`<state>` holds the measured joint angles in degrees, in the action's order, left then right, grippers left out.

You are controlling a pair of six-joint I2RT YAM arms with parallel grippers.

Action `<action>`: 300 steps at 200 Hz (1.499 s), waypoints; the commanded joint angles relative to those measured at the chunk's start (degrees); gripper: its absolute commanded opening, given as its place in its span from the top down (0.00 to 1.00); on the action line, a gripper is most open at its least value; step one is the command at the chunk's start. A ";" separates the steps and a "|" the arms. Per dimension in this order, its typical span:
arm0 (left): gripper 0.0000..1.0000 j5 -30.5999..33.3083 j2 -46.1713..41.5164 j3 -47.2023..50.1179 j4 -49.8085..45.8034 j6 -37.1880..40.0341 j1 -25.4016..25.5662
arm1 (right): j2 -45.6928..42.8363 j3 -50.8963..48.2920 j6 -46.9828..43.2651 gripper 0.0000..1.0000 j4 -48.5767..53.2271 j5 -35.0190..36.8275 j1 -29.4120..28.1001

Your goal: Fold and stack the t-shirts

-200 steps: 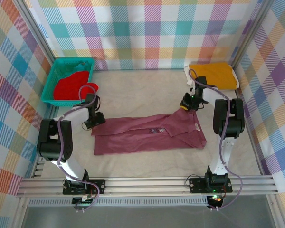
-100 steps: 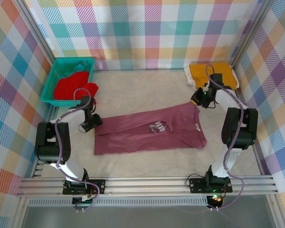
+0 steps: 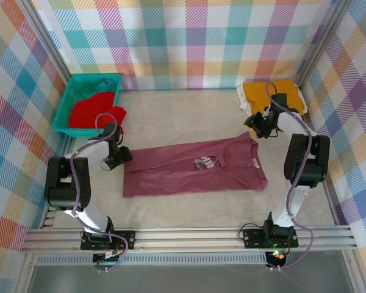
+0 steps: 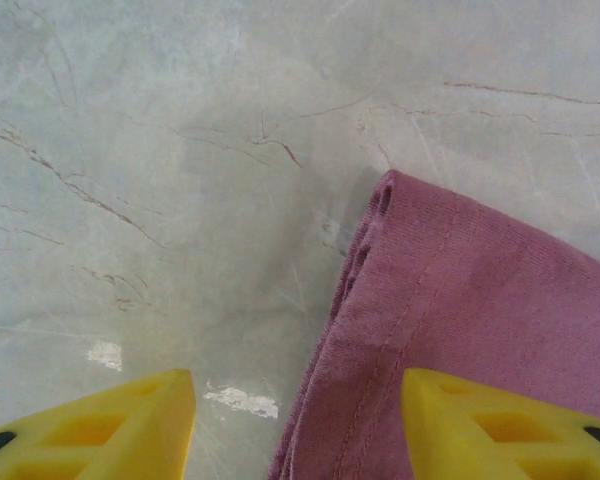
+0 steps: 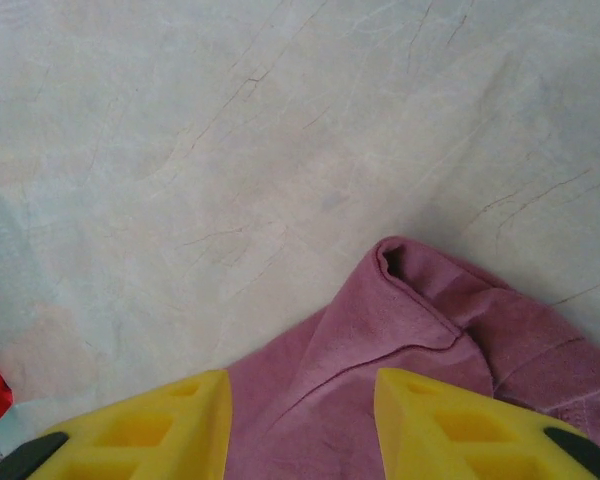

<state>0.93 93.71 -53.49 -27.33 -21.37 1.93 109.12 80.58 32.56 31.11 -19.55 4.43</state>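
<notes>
Upper left of the top view: a teal basket (image 3: 66, 101) is holding the bright red t-shirt (image 3: 88, 111), bunched and spilling over the near rim. It is probably waiting there as unfolded stock.

Left of centre: the left fingers (image 3: 114, 160) are hanging low at the left end of the maroon t-shirt (image 3: 195, 174). In the left wrist view they are standing wide apart, with the stitched hem corner lying on the bench (image 3: 183, 116) between them and no cloth being pinched. I judge that they are lining up on that corner because it gives a clean double edge to pinch.

Centre: the maroon t-shirt is lying flat across the bench as a long band, folded lengthwise, with its whitish print (image 3: 202, 163) showing near the middle. Spreading it this way is keeping the next crosswise fold simple.

Right of centre: the right fingers (image 3: 254, 128) are hovering just above the shirt's upper right corner. In the right wrist view they are parted, with a small puckered peak of maroon cloth sitting beyond them and nothing gripped.

Upper right: the yellow-orange t-shirt (image 3: 274, 94) is resting folded in the back corner, apparently starting the stack. The maroon one is likely heading there once it is folded.
</notes>
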 commanded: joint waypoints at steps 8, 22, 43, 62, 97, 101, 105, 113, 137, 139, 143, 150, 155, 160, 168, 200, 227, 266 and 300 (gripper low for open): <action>0.44 1.39 -3.76 -3.27 -3.74 1.95 0.98 | -7.36 -4.50 -0.22 0.57 0.88 0.45 -1.86; 0.45 1.99 -4.15 -4.97 -4.39 2.04 2.38 | -9.88 -7.44 -0.74 0.59 1.32 1.94 -3.87; 0.47 0.48 -2.04 -7.99 -3.52 2.34 4.58 | -11.30 -11.13 -1.97 0.66 1.99 5.30 -6.77; 0.50 -0.86 2.05 -10.28 -1.77 2.16 5.54 | -9.81 -13.50 -1.80 0.73 0.48 5.26 -7.28; 0.52 -2.33 8.28 -11.56 2.57 0.54 5.56 | -5.76 -15.37 -1.57 0.79 -0.79 7.77 -7.24; 0.53 -2.34 8.95 -11.63 2.71 0.32 5.47 | -5.14 -15.36 -1.62 0.80 -0.63 7.77 -7.24; 0.53 -2.34 9.50 -11.55 2.78 0.20 5.45 | -4.63 -15.51 -1.52 0.80 -0.62 7.70 -7.24; 0.53 -2.11 10.33 -11.19 2.91 0.07 5.37 | -3.86 -15.98 -1.22 0.80 -0.48 7.75 -7.28; 0.53 -2.87 10.75 -7.42 4.62 -1.18 4.08 | -3.01 -17.58 -1.22 0.80 0.52 9.43 -7.24; 0.53 -2.93 10.60 -7.00 4.74 -1.28 3.96 | -2.88 -17.63 -1.34 0.80 0.61 9.46 -7.24; 0.53 -3.10 10.42 -6.18 5.03 -1.51 3.71 | -2.71 -17.64 -1.51 0.80 0.90 9.53 -7.24; 0.53 -3.14 9.99 -4.77 5.05 -1.87 3.48 | -2.07 -17.22 -1.95 0.81 1.57 9.67 -7.25; 0.53 -2.95 9.56 -3.82 4.77 -2.21 3.27 | -1.70 -16.98 -2.32 0.81 1.91 9.79 -7.39; 0.54 -2.76 8.97 -2.66 4.45 -2.62 3.13 | -1.40 -16.66 -2.55 0.81 2.09 9.73 -7.33; 0.54 -2.47 7.57 -0.71 3.97 -3.40 2.96 | -0.52 -15.80 -2.89 0.81 2.47 9.41 -7.51; 0.54 -3.04 -1.08 9.17 2.82 -8.59 2.64 | 3.81 -8.21 -4.96 0.81 3.59 9.29 -10.76; 0.56 -4.49 -12.24 18.79 1.67 -13.94 4.63 | 13.06 5.35 -7.86 0.81 4.32 7.46 -15.76; 0.58 -2.28 -28.93 26.64 -7.76 -23.44 17.36 | 28.40 34.88 -14.37 0.80 12.41 4.61 -21.52; 0.57 2.36 -45.32 24.63 -19.99 -27.54 24.00 | 30.78 47.32 -12.49 0.71 15.33 5.09 -21.97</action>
<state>-1.15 56.93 -27.14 -34.54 -43.64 24.05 140.73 121.67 20.82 40.84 -14.61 -17.82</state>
